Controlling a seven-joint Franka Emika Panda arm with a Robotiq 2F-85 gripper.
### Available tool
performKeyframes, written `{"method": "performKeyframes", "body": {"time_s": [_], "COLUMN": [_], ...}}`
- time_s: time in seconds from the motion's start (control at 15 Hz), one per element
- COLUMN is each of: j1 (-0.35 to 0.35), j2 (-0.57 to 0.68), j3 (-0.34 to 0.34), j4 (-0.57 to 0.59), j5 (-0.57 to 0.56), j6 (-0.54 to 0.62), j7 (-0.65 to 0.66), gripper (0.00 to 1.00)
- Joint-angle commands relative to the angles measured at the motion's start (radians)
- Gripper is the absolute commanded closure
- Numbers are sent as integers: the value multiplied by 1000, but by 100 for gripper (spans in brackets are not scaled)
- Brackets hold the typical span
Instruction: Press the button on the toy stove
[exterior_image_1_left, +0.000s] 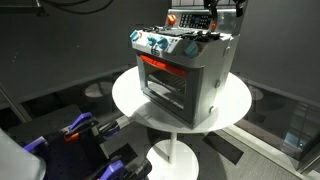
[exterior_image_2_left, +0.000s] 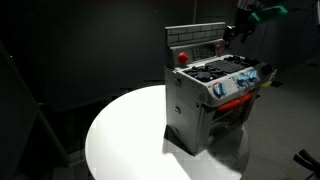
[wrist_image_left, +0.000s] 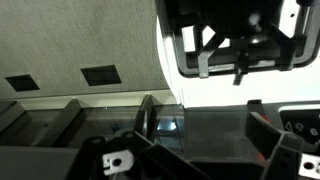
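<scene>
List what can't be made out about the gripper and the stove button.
Both exterior views: the gripper is small and dark; jaws open or shut unreadable.
An exterior view: the gripper overlaps the top of the toy stove; contact unclear.
Wrist view: blurry close-up; no button identifiable.

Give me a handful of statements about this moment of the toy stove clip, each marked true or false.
1. The toy stove stands on a round white table. True.
2. The gripper is pressing on the stove's dark glass door. False: it is up near the top of the upright back panel, well away from the door.
3. A red button shows on the back panel. True.
4. The stove lies tipped over on its side. False: it stands upright, with its knobs facing forward above the door.
</scene>
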Motion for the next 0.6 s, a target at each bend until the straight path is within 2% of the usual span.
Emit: {"method": "performKeyframes", "body": {"time_s": [0.0,0.53], "j1": [1,4], "j2": [-2,19], "j3": [12,20], "j4": [13,35], "j5": [20,11], "j6": [-29,-24], "j7": [-13,-5], "gripper": [0,0]}}
